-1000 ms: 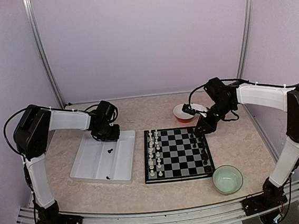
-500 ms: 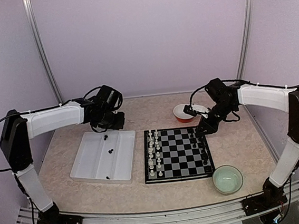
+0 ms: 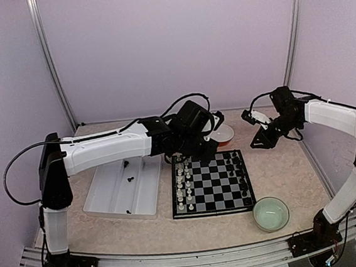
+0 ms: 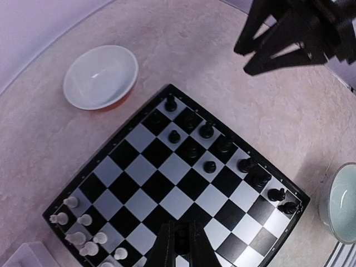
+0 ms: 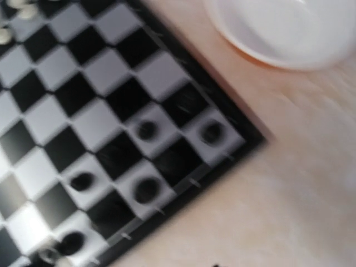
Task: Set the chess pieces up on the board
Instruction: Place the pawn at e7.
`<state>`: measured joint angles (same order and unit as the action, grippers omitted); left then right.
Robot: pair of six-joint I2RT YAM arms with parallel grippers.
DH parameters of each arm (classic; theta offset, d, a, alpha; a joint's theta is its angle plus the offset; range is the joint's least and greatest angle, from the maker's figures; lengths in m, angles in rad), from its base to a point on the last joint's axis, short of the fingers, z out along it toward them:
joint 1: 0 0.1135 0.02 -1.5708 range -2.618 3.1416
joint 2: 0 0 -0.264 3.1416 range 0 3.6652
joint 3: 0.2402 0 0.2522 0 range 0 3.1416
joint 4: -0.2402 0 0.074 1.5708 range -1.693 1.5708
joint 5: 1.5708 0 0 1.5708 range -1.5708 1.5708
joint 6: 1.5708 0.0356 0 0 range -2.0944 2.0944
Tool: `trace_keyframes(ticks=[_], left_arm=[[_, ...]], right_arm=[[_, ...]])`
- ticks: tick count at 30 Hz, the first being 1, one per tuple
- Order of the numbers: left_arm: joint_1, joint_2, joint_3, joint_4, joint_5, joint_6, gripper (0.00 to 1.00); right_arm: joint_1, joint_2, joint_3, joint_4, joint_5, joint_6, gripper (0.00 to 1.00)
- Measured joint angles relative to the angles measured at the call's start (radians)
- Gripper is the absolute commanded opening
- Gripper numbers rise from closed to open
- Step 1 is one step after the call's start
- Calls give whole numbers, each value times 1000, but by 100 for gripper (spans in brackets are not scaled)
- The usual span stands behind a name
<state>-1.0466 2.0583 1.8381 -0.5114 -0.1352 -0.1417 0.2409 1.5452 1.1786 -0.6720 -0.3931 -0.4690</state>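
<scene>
At the left, the white tray (image 3: 109, 200) holds a few loose black figures (image 3: 130, 178), well apart from the board (image 3: 212, 196). The left arm reaches out across the tray's far corner. Its left fingers (image 4: 167, 245) hang above the board's far middle part, pressed close on what looks like a small black piece (image 4: 181, 240). It is dark against dark, so that grip is a judgement, and which way its long axis runs cannot be told. To the left of them the white pieces (image 3: 182, 185) stand in the two left files, so nothing seems wanted there. The squares that matter lie to the right: the black pieces (image 4: 245, 164) line the right-hand edge, and the file just beside it shows gaps. The carried piece must therefore go a short way further right before it can be lowered. The right fingers (image 4: 250, 30) hover off the board's far right corner, above the worktop (image 3: 289, 173). They are somewhat spread, with nothing between them, and nearer those squares, though the left arm appears to have the load.
</scene>
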Motion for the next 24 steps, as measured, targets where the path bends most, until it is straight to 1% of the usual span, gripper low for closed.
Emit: trace_keyframes(ticks=[5,8,12,24], left_arm=[[-37,141,85,-7,34,18,4],[-47,192,117,-13,56,18,4],[-53,248,159,-13,80,16,5],[-56,371,254,-13,148,8,5]], right_arm=[[-106,-40,-108,83,-22,11,27],[-135,-50,-166,128,-28,19,28],[-140,-53,-205,166,-39,23,28],[-140,-53,-208,208,-58,23,28]])
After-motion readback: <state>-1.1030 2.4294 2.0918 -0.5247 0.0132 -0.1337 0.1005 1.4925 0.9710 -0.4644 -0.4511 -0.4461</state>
